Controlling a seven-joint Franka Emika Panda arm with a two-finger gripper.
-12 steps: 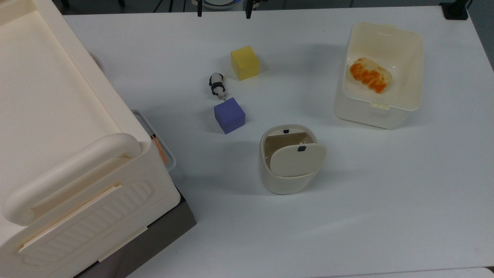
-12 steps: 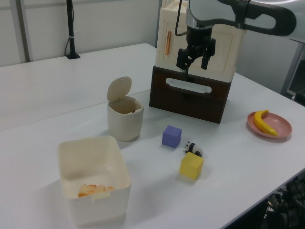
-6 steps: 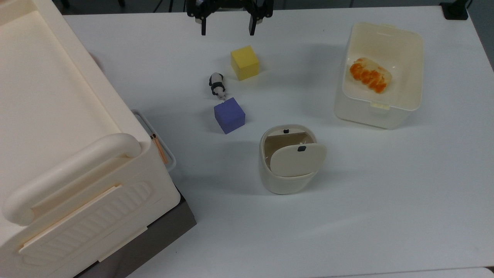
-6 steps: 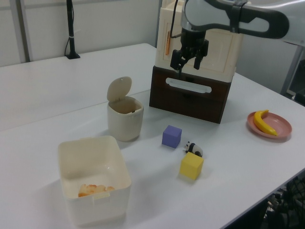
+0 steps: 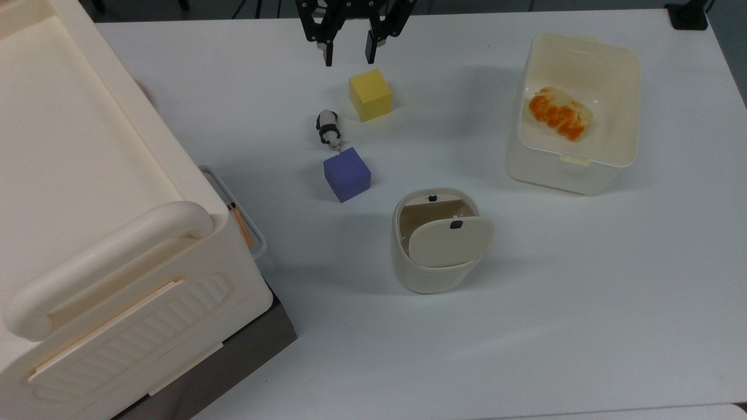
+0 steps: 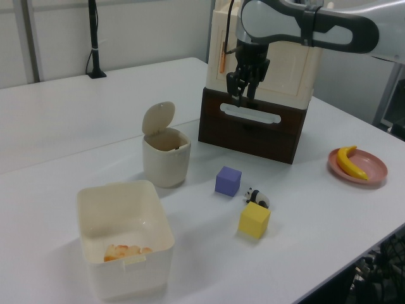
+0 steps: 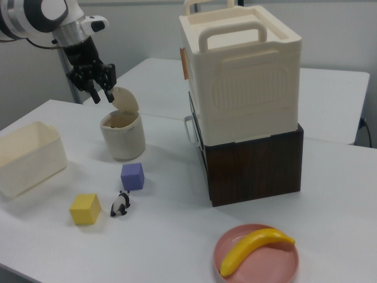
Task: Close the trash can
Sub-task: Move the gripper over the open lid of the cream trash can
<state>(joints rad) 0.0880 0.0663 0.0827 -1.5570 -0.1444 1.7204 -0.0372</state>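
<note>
Trash can (image 5: 435,245) open — lid (image 5: 449,240) raised.

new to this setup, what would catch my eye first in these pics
Probably the huge cream box with a handle, stacked on a dark brown base at the right view's centre. Next, the trash can mid-table with its lid standing open, and the black end effector, open and empty, hovering near the yellow cube at the top view's upper edge.
</note>
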